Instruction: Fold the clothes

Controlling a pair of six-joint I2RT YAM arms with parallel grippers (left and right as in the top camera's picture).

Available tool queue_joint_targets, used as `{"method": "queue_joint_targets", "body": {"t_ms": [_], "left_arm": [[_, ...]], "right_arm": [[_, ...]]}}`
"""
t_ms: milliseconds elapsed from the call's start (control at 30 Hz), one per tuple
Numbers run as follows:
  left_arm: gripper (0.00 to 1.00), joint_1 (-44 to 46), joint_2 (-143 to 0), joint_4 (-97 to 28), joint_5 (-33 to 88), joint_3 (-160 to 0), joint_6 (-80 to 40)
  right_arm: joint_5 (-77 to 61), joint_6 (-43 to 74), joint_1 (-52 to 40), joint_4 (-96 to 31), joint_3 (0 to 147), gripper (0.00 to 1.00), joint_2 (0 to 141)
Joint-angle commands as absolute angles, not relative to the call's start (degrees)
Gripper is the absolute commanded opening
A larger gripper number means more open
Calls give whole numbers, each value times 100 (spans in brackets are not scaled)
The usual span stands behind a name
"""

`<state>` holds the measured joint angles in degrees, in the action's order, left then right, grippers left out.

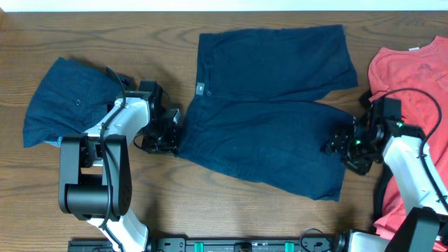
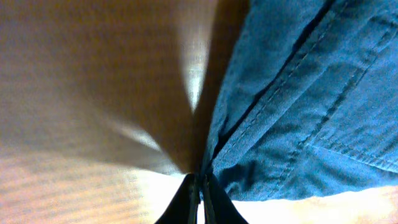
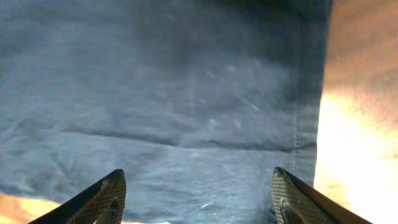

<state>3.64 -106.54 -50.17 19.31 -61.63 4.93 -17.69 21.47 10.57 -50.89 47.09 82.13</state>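
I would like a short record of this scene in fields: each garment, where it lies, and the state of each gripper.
spread shorts: navy, flat at the centre of the table, not folded
folded shorts: navy, at the left
T-shirt: coral-red, at the right edge
left gripper: jaws shut at the waistband corner of the spread shorts; a pinch of cloth is not clear
right gripper: jaws open over a leg hem

1. Brown wood-grain table: carries all garments.
2. Dark navy woven shorts: spread flat, centre.
3. Second pair of navy shorts: folded, far left.
4. Coral-red T-shirt: right edge, partly out of view.
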Motion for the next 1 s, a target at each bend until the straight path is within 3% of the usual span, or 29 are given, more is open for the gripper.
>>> {"method": "queue_joint_targets", "body": {"t_ms": [0,233,267,300,367,467,700,867,967], "left_arm": [[6,366,-10735,-5264,1898,-6265,526],[7,349,-10547,-5535,1898,-6460,152],[15,349,-10497,-5590,1898,-6486,67],[39,349,-10447,-5697,1900,-6514,-19],[70,351,-10372,-5929,1900,-6528,-75],[80,351,-10368,-6060,1900,-6493,-75],[80,362,-10372,-5579,1900,-6104,-709],[76,362,-10372,-5443,1903,-5789,-982],[68,362,-10372,-5236,1903,-5625,-1107]], "right_arm": [[-1500,2421,1072,-5009,4556,72,8246],[-1393,2414,1393,-5015,4558,71,8246],[-1393,2414,1411,-5011,4558,71,8246],[-1393,2410,1422,-5002,4558,71,8246],[-1391,2386,1431,-4989,4558,71,8246],[-1393,2353,1431,-4969,4558,71,8246],[-1393,2353,1431,-5006,4558,71,8246],[-1328,2265,1431,-5019,4558,73,8246],[-1308,2268,1431,-5002,4558,73,8246]]}}
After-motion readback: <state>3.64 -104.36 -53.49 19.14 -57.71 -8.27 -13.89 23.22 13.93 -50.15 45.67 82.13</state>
